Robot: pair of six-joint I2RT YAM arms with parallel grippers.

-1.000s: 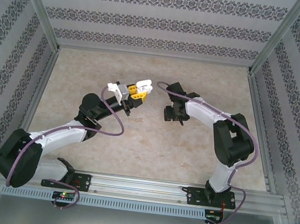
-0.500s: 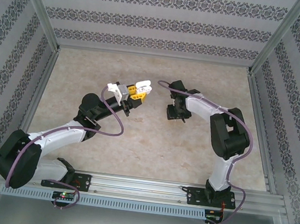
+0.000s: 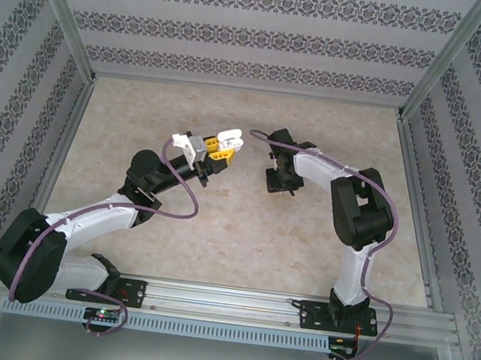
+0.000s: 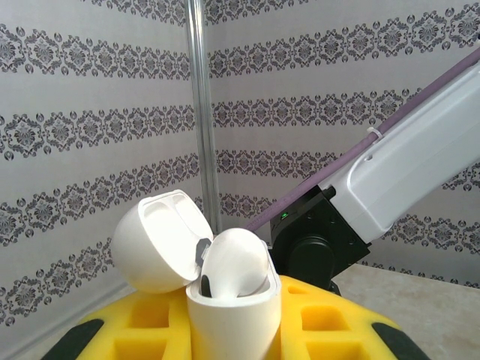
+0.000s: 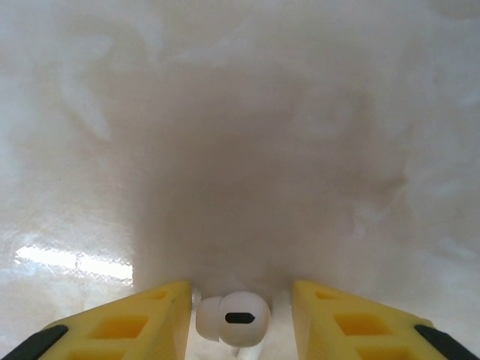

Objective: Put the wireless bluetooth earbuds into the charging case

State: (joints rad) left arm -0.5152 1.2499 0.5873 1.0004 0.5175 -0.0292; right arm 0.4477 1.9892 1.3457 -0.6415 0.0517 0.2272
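White and glossy, an earbud lies on the pale marbled table, low in the right wrist view with its underside cut off by the frame edge and no stem to be made out. The right gripper straddles it, jaws apart. One yellow finger is at its side, contact impossible to judge, and the other stands clear, so nothing is gripped. From overhead, those fingers are hidden beneath the wrist. Well apart, the left gripper is clamped on the white charging case, raised off the table. Its lid is flipped open, a second bud is seated inside, and its base is cropped.
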